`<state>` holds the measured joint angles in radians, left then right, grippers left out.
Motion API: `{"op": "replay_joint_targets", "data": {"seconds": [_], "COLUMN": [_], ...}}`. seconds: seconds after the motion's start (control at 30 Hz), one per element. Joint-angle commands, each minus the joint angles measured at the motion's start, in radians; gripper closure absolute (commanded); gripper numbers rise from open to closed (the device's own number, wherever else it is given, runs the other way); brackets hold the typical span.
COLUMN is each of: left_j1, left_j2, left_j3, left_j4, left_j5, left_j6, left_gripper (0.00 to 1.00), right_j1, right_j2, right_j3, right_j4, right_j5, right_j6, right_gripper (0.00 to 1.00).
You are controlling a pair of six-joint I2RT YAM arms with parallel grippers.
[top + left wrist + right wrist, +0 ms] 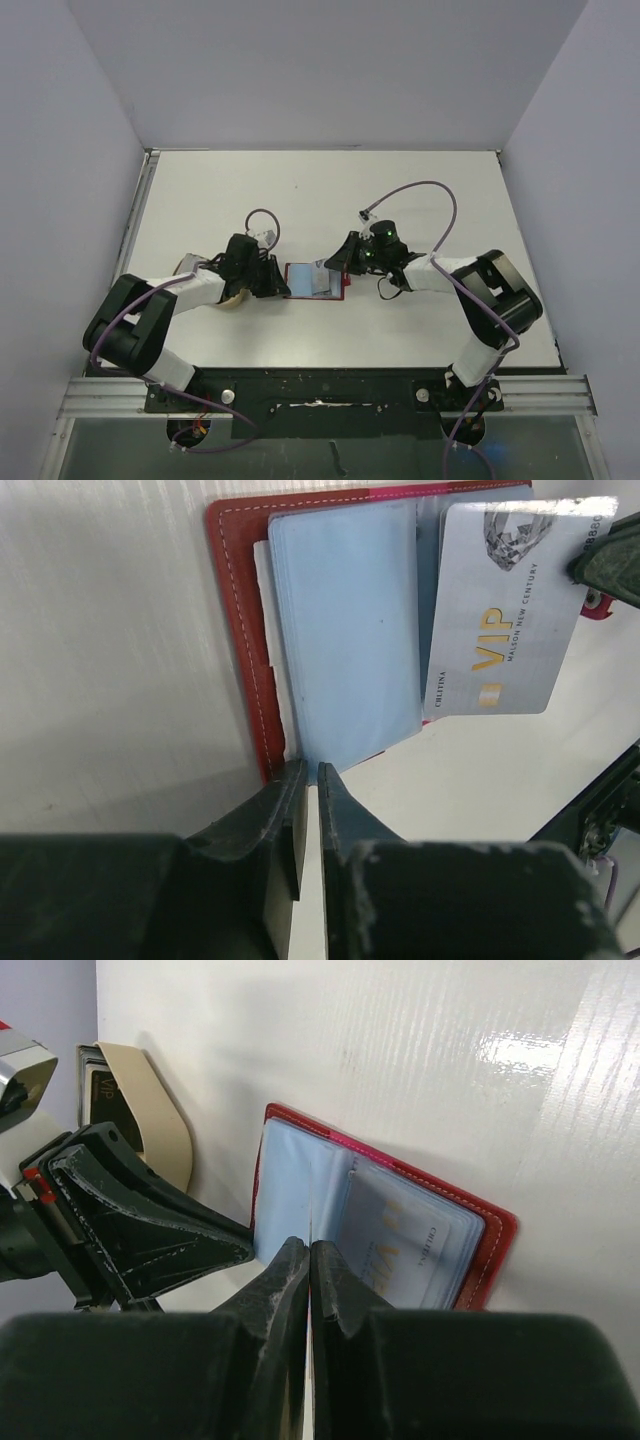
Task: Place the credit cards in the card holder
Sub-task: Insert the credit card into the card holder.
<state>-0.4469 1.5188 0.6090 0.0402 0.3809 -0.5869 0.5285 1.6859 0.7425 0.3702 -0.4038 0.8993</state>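
The white table (400,190) bears two things. The card holder (315,281) lies open and flat on it, between the left gripper (278,283) and the right gripper (338,266), with one edge at the left fingertips. The tan oval dish (236,298) rests behind the left gripper, partly under its wrist.

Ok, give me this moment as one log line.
left fingers: at edge of open card holder, grip unclear | right fingers: shut on credit card, partly over holder | tan dish: beside left arm
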Motion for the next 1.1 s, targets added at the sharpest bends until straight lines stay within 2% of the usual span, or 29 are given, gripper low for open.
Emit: {"op": "replay_joint_targets", "data": {"seconds": [0.0,0.33,1.07], "left_j1": [-0.023,-0.052,-0.058], "left_j2": [0.001,0.007,0.003], "left_j3": [0.037,0.022,0.021], "left_j4": [0.02,0.015,0.01], "left_j5": [-0.033,-0.057,-0.071], "left_j6": [0.021,0.004,-0.006], "left_gripper": [0.93,0.95,0.92], "right_j1": [-0.01,-0.015,-0.017], "right_j2": [0.009,0.044,0.105], "right_j3": [0.044,0.05,0.058], "right_j4": [0.039,0.013,0.06], "right_j5": [-0.009,-0.01,-0.056], "right_j6": [0.018,0.035,0.05], "right_gripper": [1.0,1.0,1.0]}}
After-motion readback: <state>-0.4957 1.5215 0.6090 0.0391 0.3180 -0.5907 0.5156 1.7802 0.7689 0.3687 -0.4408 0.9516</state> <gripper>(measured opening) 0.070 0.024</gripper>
